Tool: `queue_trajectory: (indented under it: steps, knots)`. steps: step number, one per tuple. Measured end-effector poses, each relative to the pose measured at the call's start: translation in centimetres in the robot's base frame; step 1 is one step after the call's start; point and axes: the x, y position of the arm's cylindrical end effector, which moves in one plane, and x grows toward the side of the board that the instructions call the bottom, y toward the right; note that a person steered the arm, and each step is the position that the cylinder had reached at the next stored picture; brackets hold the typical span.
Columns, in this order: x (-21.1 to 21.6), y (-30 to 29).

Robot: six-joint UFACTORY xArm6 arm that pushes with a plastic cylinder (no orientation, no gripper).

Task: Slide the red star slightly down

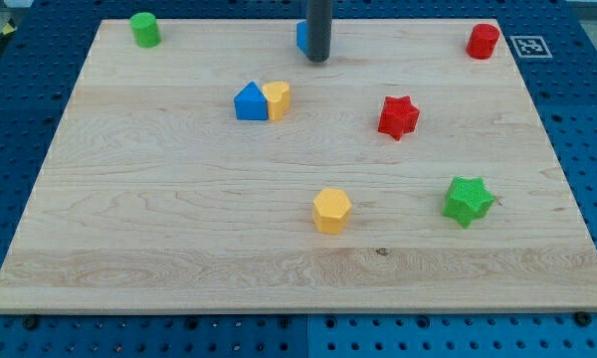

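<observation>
- My tip rests near the board's top edge, half hiding a blue block; a bare rod, no jaws.
- Red star lies well apart, toward the view's lower right of the tip.
- Green star sits below the red star.

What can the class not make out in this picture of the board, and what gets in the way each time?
- Blue block at the view's top: my rod covers most of it, so its shape is unclear.
- Rod's upper part: cut off by the view's top edge; only the length down to my tip shows.
- Marker off the board's top right corner: too small to read.
</observation>
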Motion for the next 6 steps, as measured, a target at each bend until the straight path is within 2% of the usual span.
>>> queue_trajectory:
  steps: [1,2,4,5,6]
  knots:
    - [1.9,0.0]
    - [5.8,0.0]
    - [6.0,0.0]
    - [9.5,0.0]
    - [9.8,0.0]
